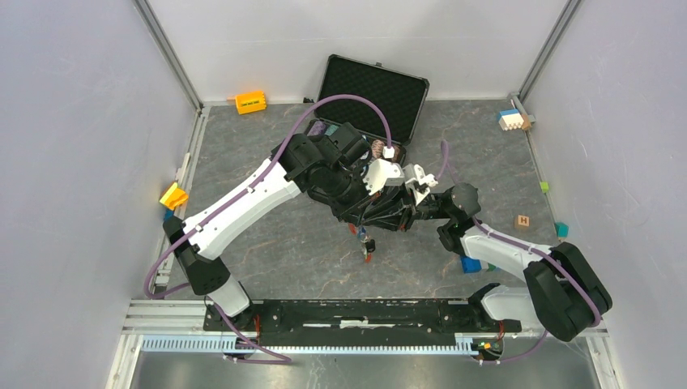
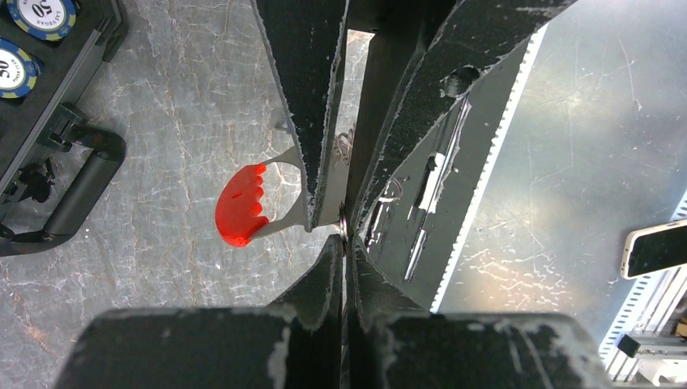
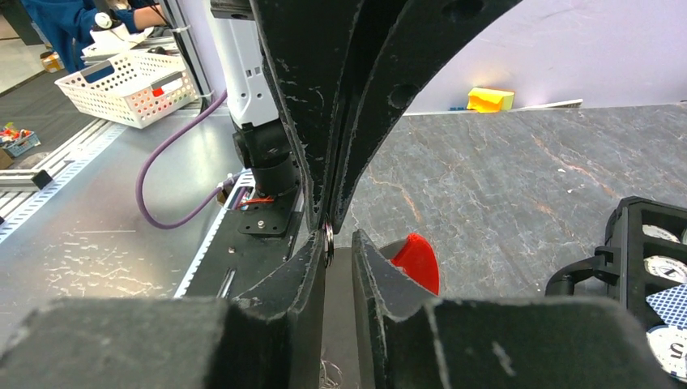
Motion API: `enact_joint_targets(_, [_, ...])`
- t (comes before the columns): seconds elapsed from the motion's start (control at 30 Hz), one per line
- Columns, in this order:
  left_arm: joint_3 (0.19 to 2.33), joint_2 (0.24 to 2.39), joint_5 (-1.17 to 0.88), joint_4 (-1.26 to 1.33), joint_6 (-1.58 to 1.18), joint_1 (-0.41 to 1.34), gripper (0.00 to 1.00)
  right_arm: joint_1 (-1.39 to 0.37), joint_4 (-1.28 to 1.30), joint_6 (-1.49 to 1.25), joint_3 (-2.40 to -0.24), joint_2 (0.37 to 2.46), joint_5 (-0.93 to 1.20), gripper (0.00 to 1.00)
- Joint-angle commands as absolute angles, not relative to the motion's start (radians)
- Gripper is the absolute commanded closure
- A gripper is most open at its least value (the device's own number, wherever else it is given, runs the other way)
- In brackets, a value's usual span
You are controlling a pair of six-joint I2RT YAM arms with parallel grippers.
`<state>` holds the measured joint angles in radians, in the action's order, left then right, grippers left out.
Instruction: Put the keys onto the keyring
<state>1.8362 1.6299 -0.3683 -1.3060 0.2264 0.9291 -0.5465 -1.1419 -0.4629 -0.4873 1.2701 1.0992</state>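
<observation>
Dangling keyring (image 1: 368, 251) overhead; wrist view shows left claw (image 2: 347, 239) pinching it.

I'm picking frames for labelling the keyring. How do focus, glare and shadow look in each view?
Left wrist: keyring sharp, left fingers blurred up close, mild sheen on the metal sheet. Right wrist: right fingers blurred too, table sharp, keyring mostly hidden. Top external: even light, soft shadows, keyring tiny in frame.
</observation>
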Motion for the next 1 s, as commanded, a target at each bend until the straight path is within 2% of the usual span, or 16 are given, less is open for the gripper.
enact_joint_targets(0.0, [1.848, 1.595, -0.390, -1.259, 0.262, 0.937, 0.98, -0.554, -1.141, -0.435, -0.504, 1.271, 1.110, 0.78])
enact_joint_targets(0.43, [1.833, 1.597, -0.394, -1.258, 0.265, 0.939, 0.98, -0.558, -1.132, -0.428, -0.509, 1.256, 1.110, 0.87])
enact_joint_targets(0.57, [1.831, 1.595, -0.393, -1.250, 0.266, 0.938, 0.98, -0.560, -1.131, -0.423, -0.509, 1.253, 1.108, 1.00])
enact_joint_targets(0.9, [1.792, 1.564, -0.374, -1.204, 0.293, 0.939, 0.98, -0.553, -1.114, -0.379, -0.496, 1.190, 1.079, 1.00])
enact_joint_targets(0.97, [1.786, 1.552, -0.370, -1.190, 0.303, 0.939, 0.94, -0.548, -1.115, -0.381, -0.496, 1.182, 1.078, 1.00])
